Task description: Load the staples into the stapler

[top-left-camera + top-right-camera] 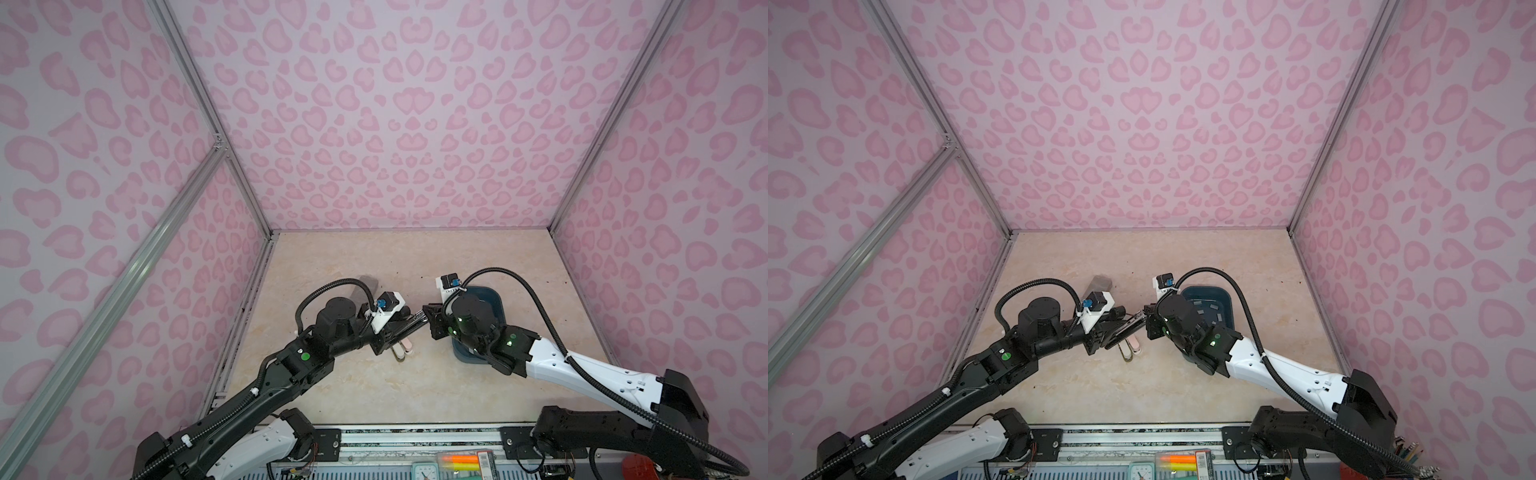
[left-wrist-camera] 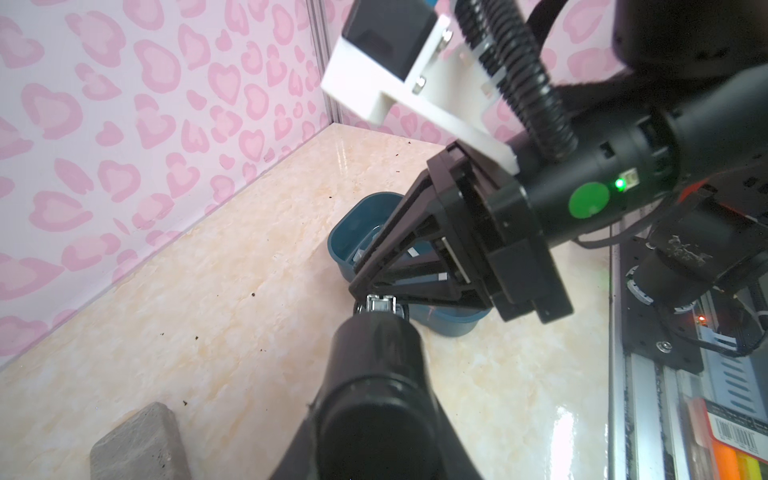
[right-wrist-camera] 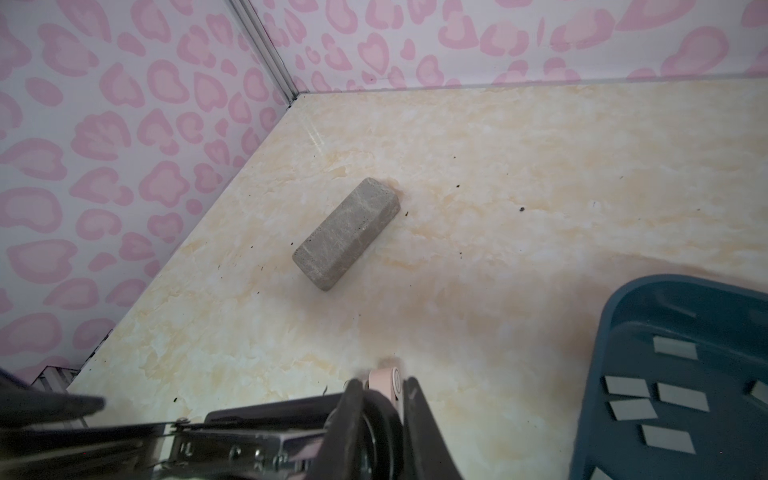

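Note:
My left gripper (image 1: 392, 332) (image 1: 1105, 332) (image 2: 374, 440) is shut on the rear of the black stapler (image 1: 409, 326) (image 1: 1126, 327) (image 2: 374, 353), holding it above the table. The stapler's metal front end points at my right gripper (image 1: 430, 318) (image 1: 1148, 320) (image 2: 360, 291) (image 3: 382, 386). That gripper's fingers are shut on the stapler's front end, and the metal magazine (image 3: 249, 449) runs off to the side in the right wrist view. The staples (image 1: 1208, 309) (image 3: 681, 395), several flat grey strips, lie in the blue bin (image 1: 496, 297) (image 1: 1223, 296) (image 2: 353, 224) (image 3: 615, 324) under my right arm.
A grey speckled block (image 1: 1098, 284) (image 2: 137, 440) (image 3: 347, 232) lies on the table behind my left arm. A small pink object (image 1: 117, 345) (image 1: 1136, 343) (image 3: 384, 376) rests on the table below the stapler. Pink patterned walls close off three sides.

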Robot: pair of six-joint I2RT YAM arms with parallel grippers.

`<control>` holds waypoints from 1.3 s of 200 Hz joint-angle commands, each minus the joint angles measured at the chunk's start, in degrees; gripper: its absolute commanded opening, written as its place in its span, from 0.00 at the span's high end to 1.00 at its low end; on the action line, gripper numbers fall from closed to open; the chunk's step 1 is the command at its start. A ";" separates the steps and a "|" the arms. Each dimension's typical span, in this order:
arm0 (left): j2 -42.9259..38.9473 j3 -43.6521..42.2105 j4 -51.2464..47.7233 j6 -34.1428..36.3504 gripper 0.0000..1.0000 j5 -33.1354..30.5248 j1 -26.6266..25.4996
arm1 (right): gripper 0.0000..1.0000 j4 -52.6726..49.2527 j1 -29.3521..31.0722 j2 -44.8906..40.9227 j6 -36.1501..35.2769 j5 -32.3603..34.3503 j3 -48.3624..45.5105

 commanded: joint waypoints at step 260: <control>16.44 33.29 -47.61 41.25 0.96 2.16 1.02 | 0.48 24.05 -7.07 -30.64 -23.43 -13.77 -28.35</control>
